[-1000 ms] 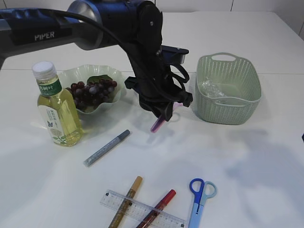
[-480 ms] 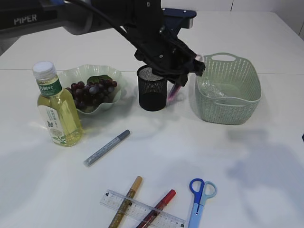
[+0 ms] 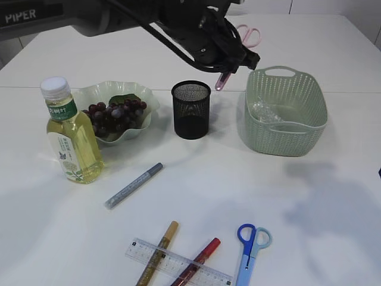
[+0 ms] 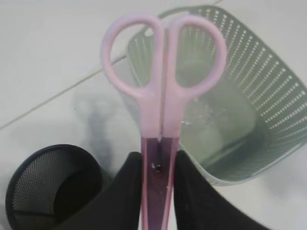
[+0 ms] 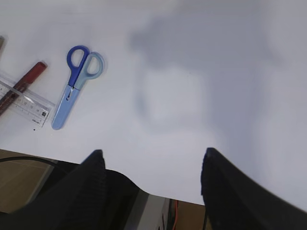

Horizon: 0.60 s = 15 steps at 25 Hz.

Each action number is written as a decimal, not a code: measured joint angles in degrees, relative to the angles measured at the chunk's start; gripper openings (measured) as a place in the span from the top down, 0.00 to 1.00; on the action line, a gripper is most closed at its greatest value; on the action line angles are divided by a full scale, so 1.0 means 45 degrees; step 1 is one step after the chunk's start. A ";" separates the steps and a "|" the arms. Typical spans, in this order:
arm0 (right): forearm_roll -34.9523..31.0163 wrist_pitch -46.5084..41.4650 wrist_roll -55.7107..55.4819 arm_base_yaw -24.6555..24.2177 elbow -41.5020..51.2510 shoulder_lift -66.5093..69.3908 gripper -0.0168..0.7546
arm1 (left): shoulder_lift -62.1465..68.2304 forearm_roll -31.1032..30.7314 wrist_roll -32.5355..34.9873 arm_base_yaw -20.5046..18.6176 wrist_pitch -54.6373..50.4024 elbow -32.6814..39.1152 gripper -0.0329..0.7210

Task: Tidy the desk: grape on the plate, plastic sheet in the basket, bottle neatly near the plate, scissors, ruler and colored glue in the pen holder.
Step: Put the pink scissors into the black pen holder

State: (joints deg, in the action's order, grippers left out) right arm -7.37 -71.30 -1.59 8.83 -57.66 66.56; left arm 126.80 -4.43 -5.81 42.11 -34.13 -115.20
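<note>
My left gripper is shut on pink scissors, gripping the sheathed blades with the handles up. It hangs above the gap between the black mesh pen holder and the green basket. Crumpled plastic sheet lies in the basket. Grapes rest on the green plate, the bottle beside it. Blue scissors, the ruler and glue pens lie at the front. My right gripper is open and empty.
A gold pen and a red pen lie under the ruler by the front edge. The right gripper hovers over the table's near right edge, with bare white table beneath it.
The left arm has risen and swung back to the right with the pink scissors, from low in front of the pen holder to high beside the basket. The right arm is still.
</note>
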 joint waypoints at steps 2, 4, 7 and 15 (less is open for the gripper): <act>0.0000 0.0000 0.0000 0.0000 0.0000 0.0000 0.34 | 0.0000 -0.0187 0.0000 -0.0112 0.0119 0.0000 0.78; 0.0000 0.0000 0.0000 0.0000 0.0000 0.0000 0.34 | 0.0000 -0.0303 0.0000 -0.0285 0.0299 0.0000 0.78; 0.0000 0.0000 0.0016 0.0000 0.0000 0.0000 0.34 | 0.0000 -0.0332 0.0000 -0.0623 0.0773 0.0000 0.78; 0.0050 0.0000 0.0046 0.0000 0.0000 0.0000 0.34 | 0.0000 -0.0415 0.0000 -0.1258 0.1856 0.0000 0.78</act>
State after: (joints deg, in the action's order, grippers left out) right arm -7.15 -71.30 -1.38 8.83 -57.66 66.56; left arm 126.80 -6.30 -5.81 36.45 -25.78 -115.20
